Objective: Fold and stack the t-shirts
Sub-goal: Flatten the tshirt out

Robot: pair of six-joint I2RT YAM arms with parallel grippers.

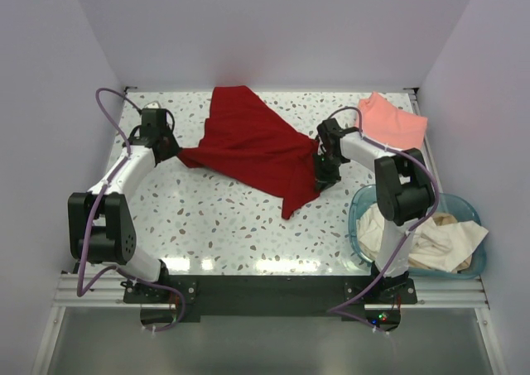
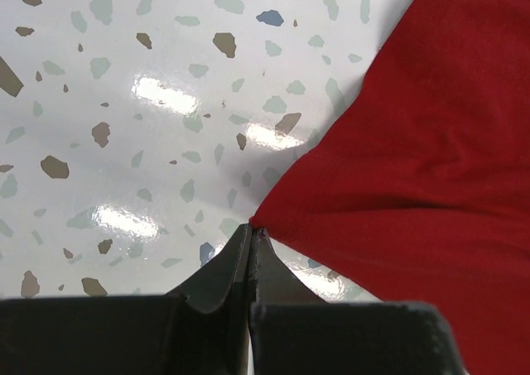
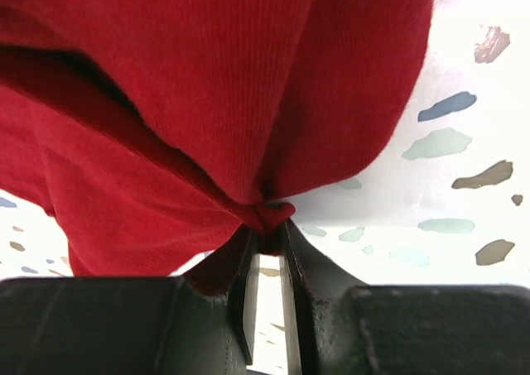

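A dark red t-shirt (image 1: pixel 252 147) lies bunched across the middle of the speckled table. My left gripper (image 1: pixel 170 150) is shut on its left corner; in the left wrist view the red t-shirt (image 2: pixel 431 168) runs off from my left gripper (image 2: pixel 253 230), pinched at the tips. My right gripper (image 1: pixel 321 170) is at the shirt's right edge. The right wrist view shows my right gripper (image 3: pixel 267 230) shut on a gathered fold of the red t-shirt (image 3: pixel 207 102). A salmon-pink t-shirt (image 1: pixel 393 120) lies folded at the back right. Cream-white t-shirts (image 1: pixel 431 238) are piled in the basket.
The translucent teal basket (image 1: pixel 469 203) stands at the front right, beside the right arm's base. White walls enclose the table on three sides. The speckled tabletop (image 1: pixel 224 226) shows bare in front of the red shirt.
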